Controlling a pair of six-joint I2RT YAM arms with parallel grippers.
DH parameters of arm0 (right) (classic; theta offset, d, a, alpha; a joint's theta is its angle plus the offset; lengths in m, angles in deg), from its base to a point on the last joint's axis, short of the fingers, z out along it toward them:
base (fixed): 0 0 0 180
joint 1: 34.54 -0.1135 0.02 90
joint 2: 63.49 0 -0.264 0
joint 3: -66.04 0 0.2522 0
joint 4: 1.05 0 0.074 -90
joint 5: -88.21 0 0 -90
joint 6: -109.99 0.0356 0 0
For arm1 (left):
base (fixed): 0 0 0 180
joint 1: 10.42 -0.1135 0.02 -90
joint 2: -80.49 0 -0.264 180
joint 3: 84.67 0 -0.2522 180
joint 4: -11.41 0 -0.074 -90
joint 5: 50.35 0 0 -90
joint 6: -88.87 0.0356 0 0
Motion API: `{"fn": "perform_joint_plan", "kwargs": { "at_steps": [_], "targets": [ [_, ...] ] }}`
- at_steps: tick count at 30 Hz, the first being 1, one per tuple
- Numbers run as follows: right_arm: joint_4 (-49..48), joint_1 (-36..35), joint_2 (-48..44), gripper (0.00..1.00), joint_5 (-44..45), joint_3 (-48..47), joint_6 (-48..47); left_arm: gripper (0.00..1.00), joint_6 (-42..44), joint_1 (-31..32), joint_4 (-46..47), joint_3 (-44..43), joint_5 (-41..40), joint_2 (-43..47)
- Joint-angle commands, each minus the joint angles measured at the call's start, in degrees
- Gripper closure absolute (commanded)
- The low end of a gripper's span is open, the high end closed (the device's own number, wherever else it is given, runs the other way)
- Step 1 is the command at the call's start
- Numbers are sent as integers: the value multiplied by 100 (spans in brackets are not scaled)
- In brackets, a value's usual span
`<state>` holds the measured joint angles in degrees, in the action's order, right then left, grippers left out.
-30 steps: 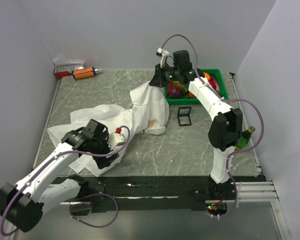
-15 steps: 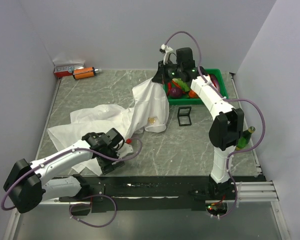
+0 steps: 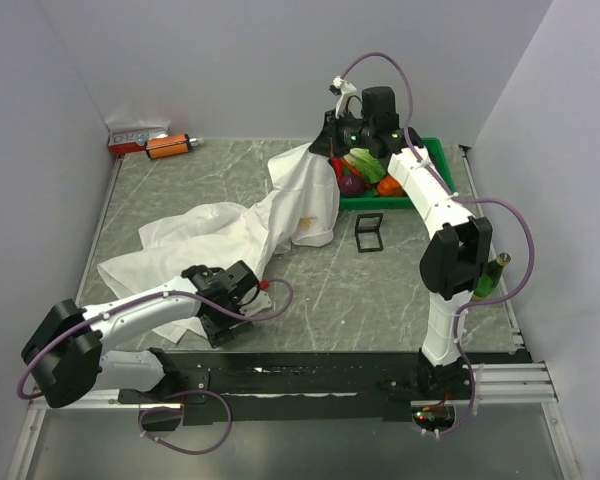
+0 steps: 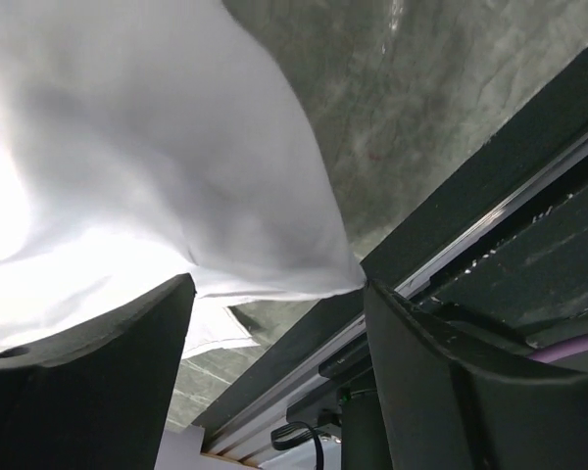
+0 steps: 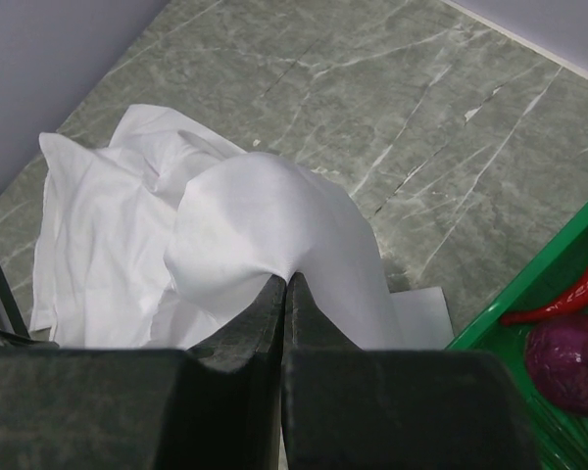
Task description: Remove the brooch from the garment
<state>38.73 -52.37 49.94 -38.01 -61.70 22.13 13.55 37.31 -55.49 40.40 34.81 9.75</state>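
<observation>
Garment (image 3: 242, 240): white shirt, crumpled across the left and middle of the table (image 3: 380, 290), far-right part hoisted clear of the surface. Brooch (image 3: 306, 222): gold-tan speck on the hanging panel near the middle of the table, just left of a small black stand (image 3: 368, 232); pinned in place, not yet removed. Right end effector (image 3: 334, 140): closed on a pinch of shirt cloth, held high at the far side beside the green tray (image 3: 378, 203). Left end effector (image 3: 225, 300): jaws apart, gripping nothing, low by the near hem of the shirt, well apart from the brooch. Progress, by judgement: early; cloth lifted only, grasp on the pin and pull-off both outstanding. Top view alone: brooch, both arms, whole layout. Right wrist view alone: fingers (image 5: 255, 323) pressed together on a peak of fabric, with a purple vegetable (image 5: 568, 357) and a red pepper (image 5: 578, 289) in the tray corner; no brooch visible. Left wrist view alone: white cloth close above the parted fingers (image 4: 78, 392), near table edge and dark rail (image 4: 490, 245) beyond; no brooch there either.
</observation>
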Motion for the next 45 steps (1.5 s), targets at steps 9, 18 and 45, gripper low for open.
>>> {"fn": "perform_joint_plan", "kwargs": {
  "at_steps": [9, 18, 45],
  "targets": [
    [-273, 60, -5, 100, -104, -222, 235, 29, -448, 360, 190, -322, -52, -581],
    [-334, 69, 4, 100, -77, -240, 288, 73, -457, 571, 182, -304, -43, -748],
    [-308, -344, -1180, 100, 765, -1496, -1862, 99, 1363, -6590, 1763, -6691, 69, -281]
  ]
}}
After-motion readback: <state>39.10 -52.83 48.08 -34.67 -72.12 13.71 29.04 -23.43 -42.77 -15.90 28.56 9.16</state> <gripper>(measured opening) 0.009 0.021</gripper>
